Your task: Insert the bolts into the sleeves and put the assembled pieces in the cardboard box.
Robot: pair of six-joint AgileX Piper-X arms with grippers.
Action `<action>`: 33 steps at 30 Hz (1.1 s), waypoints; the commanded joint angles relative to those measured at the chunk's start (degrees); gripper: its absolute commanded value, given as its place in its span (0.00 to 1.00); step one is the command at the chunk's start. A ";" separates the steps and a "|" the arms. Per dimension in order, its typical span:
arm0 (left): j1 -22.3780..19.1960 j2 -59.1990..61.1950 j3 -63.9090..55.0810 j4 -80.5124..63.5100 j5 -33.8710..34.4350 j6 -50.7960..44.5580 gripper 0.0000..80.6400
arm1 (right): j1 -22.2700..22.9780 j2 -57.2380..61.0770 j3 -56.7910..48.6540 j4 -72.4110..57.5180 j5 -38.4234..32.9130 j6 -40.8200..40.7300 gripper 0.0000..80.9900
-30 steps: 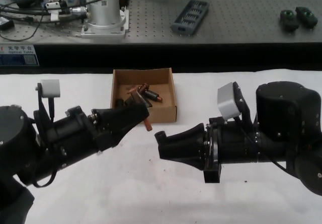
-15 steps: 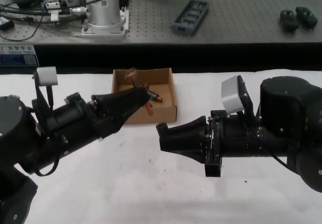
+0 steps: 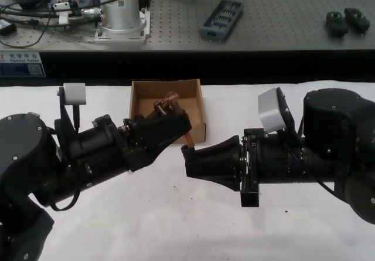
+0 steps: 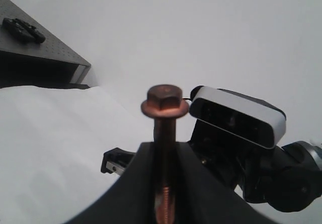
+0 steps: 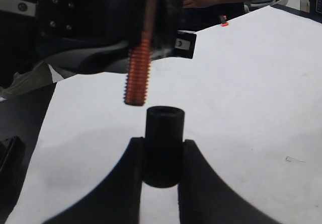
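Left pincer [image 4: 164,156]: clenched on a copper bolt [image 4: 164,128], hex head standing clear of the fingers. Right pincer [image 5: 162,151]: clenched on a black sleeve [image 5: 164,133], open mouth towards the bolt. We record the threaded tip just short of that mouth, slightly to one side, not touching. Cardboard box [image 3: 146,94]: just beyond the left pincer, on the white counter [image 3: 176,226]

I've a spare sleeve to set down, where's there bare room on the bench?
Bare white cloth lies on the near side of the left gripper and right gripper, and either side of the cardboard box. Crowded before the box, where the grippers almost touch.
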 commanded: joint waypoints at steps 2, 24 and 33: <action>-0.21 -0.23 -0.57 -0.48 0.04 0.87 0.01 | -0.23 0.05 -0.71 -1.03 -1.90 0.23 0.05; 1.57 -0.23 -0.57 4.50 0.01 3.91 0.01 | -1.36 0.05 -0.71 -0.93 -3.45 1.56 0.05; 1.57 -0.23 -0.57 1.02 -2.28 2.97 0.01 | -0.72 0.05 -0.71 -0.93 -3.45 1.96 0.05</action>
